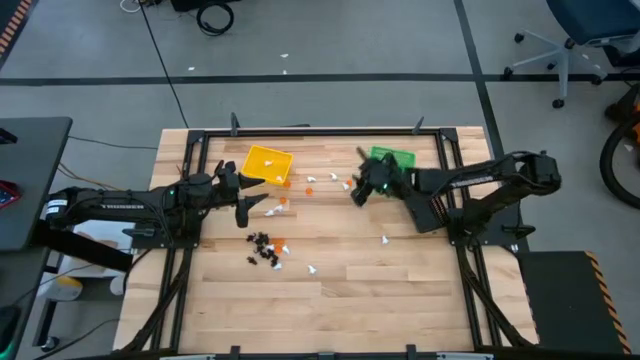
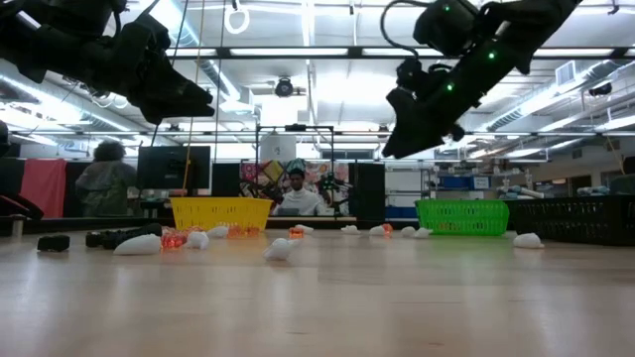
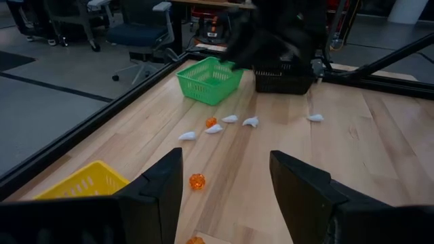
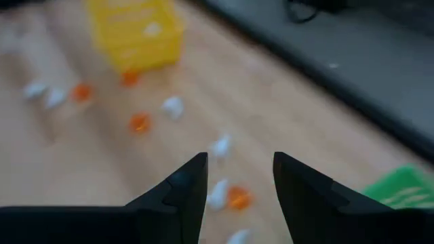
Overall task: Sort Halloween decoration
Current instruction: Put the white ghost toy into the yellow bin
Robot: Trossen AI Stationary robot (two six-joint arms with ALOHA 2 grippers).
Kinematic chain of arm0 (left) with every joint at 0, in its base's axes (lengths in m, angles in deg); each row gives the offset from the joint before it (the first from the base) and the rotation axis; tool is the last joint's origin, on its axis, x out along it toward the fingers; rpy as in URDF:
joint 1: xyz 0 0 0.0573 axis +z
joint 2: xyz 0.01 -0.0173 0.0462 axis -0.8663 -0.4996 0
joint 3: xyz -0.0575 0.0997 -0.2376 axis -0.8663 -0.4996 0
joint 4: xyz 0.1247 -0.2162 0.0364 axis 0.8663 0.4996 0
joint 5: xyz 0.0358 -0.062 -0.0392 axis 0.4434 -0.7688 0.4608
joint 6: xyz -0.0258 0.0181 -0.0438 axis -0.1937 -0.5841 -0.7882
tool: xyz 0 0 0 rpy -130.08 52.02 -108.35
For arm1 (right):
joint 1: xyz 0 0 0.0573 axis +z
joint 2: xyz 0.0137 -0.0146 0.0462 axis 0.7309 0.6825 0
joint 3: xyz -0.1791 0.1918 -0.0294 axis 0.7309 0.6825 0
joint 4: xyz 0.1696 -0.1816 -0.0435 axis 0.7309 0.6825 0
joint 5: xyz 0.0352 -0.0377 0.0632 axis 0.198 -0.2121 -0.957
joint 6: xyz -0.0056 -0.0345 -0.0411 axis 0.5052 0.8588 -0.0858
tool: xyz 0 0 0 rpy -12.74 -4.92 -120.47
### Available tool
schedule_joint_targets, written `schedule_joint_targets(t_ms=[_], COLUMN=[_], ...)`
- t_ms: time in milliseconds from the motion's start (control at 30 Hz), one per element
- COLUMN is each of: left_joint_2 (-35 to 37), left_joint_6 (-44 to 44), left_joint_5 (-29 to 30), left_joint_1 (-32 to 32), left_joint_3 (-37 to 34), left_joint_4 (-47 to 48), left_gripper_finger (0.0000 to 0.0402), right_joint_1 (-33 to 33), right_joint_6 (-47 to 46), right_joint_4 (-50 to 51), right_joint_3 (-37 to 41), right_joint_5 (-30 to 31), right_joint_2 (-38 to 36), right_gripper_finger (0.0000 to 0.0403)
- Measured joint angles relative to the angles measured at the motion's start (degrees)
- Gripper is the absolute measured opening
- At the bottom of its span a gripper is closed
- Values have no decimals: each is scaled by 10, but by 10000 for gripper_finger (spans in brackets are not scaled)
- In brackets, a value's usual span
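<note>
Halloween decoration [image 1: 268, 250]: trinkets strewn mid-table, black cluster at 7 o'clock. My right claw [image 1: 357, 192] hangs parted, empty; left claw [image 1: 243, 211] half open. Risk: tiny pieces slipping my pinch.

I can read only one marking, pale lettering along the upper side of my left arm [image 1: 110, 207] that looks like "TROSSEN", too small to confirm; no other text, label or number is legible.
</note>
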Motion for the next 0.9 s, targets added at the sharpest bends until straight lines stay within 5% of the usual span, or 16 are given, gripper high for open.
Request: schedule_joint_targets(t_ms=[133, 433, 667, 900], left_joint_2=[0, 0, 0, 0], left_joint_6=[0, 2, -3, 0], left_joint_5=[0, 0, 0, 0], left_joint_1=[0, 0, 0, 0], left_joint_3=[0, 0, 0, 0], left_joint_4=[0, 0, 0, -2], left_gripper_finger=[196, 196, 196, 196], right_joint_1=[55, 111, 113, 117], right_joint_6=[-29, -145, -242, -252], right_joint_4=[-2, -2, 2, -131], right_joint_3=[0, 0, 46, 114], right_joint_5=[-1, 98, 135, 128], right_joint_2=[53, 148, 146, 142], right_gripper_finger=[179, 228, 238, 226])
